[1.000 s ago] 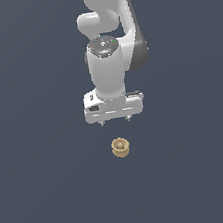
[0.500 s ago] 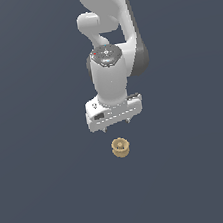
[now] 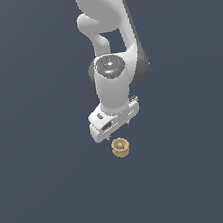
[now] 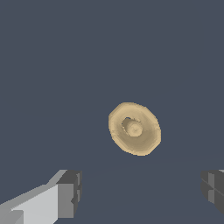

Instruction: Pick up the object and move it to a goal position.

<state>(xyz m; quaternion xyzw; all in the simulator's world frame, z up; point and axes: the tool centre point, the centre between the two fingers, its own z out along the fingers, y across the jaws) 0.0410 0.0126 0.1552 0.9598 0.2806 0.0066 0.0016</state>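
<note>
The small tan spool [image 4: 134, 128], judged light and rigid, is best pinched across its round rim. The gripper [image 4: 140, 192] is held wide apart, empty.

My fingers [image 4: 70, 192] are cut off by the wrist view's edge; in the exterior view their tips show just below the hand.

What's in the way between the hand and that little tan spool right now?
Nothing visible. The spool lies alone on the dark surface, and the wrist view shows only bare surface between it and the open hand, whose fingers are spread wide.
</note>
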